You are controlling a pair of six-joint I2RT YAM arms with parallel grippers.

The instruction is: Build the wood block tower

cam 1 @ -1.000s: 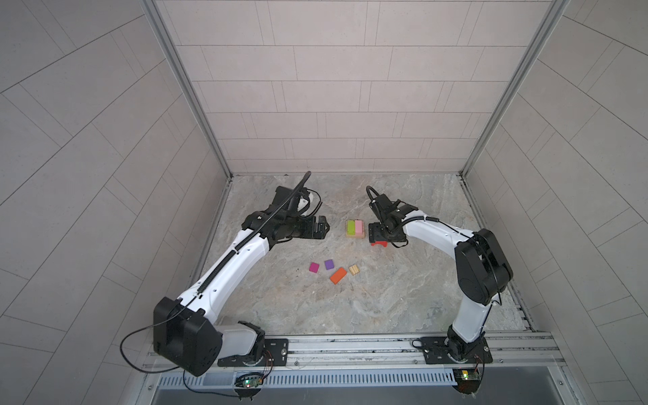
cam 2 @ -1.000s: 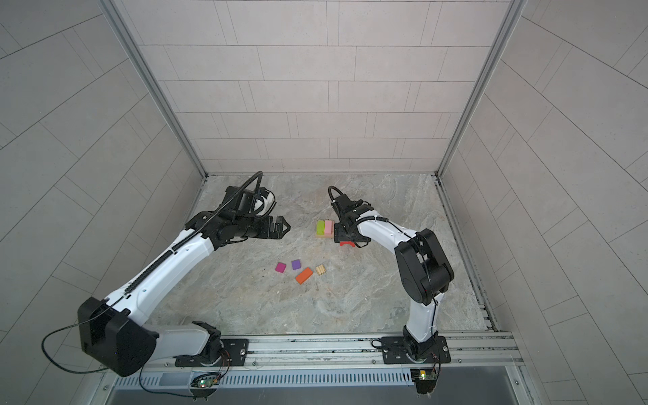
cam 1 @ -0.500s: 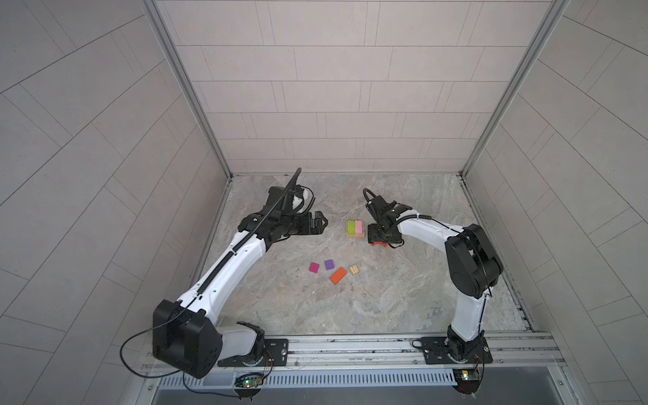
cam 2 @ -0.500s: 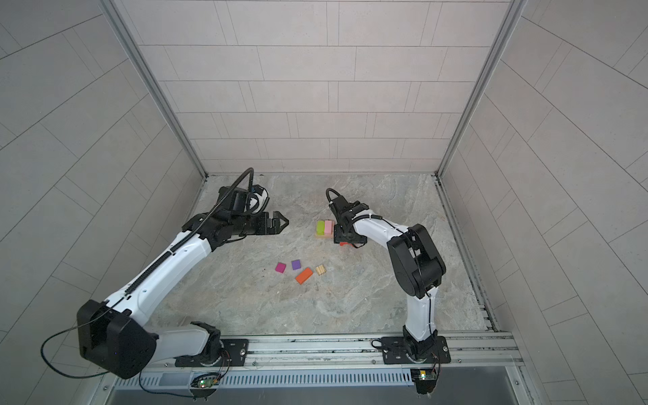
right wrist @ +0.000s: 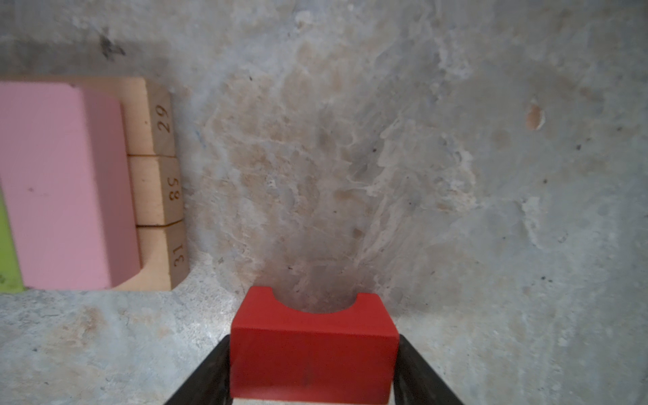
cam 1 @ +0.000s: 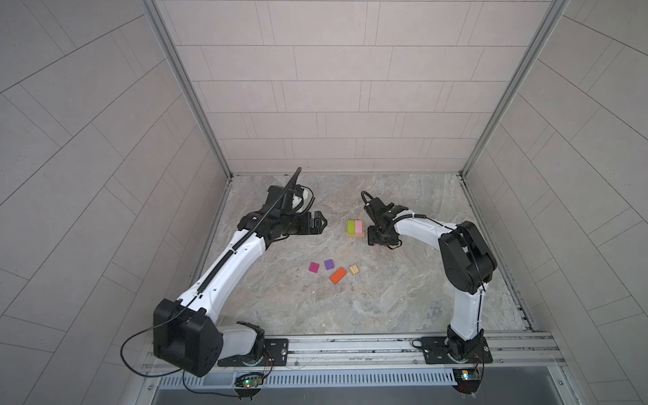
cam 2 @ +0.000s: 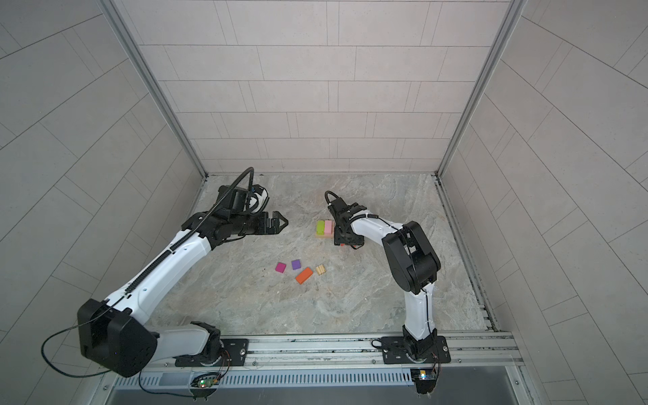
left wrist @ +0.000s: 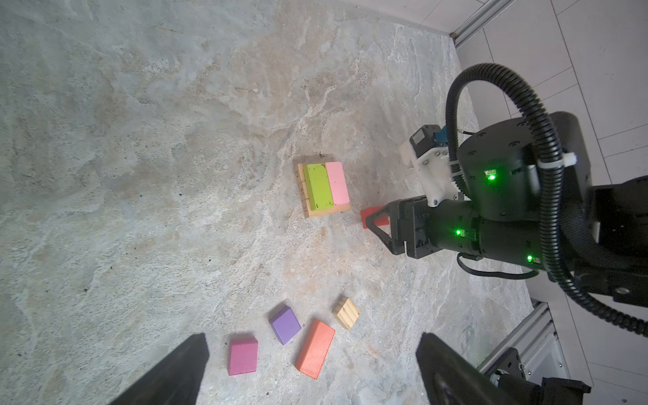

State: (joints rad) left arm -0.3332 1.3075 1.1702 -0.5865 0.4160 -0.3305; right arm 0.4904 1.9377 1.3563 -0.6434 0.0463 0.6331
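Note:
The tower is a flat base of tan bars [right wrist: 154, 189] with a green block [cam 1: 350, 227] and a pink block [cam 1: 358, 227] side by side on top. Just right of it on the floor lies the red arch [right wrist: 312, 354], and my right gripper [right wrist: 314, 350] is shut on it, a finger pressed to each side. In both top views the right gripper [cam 1: 380, 240] hides most of the arch. My left gripper [cam 1: 322, 224] hangs open and empty, left of the tower. A magenta cube [left wrist: 242, 356], purple cube [left wrist: 284, 324], orange rectangle [left wrist: 315, 348] and ridged tan piece [left wrist: 346, 312] lie loose nearer the front.
The marbled floor [cam 1: 403, 298] is boxed in by tiled walls at the back and both sides. A metal rail [cam 1: 350, 347] with both arm bases runs along the front. The loose blocks sit in a tight cluster between the two arms.
The right gripper's jaws have closed in onto the red arch. The left arm has barely shifted and stays open.

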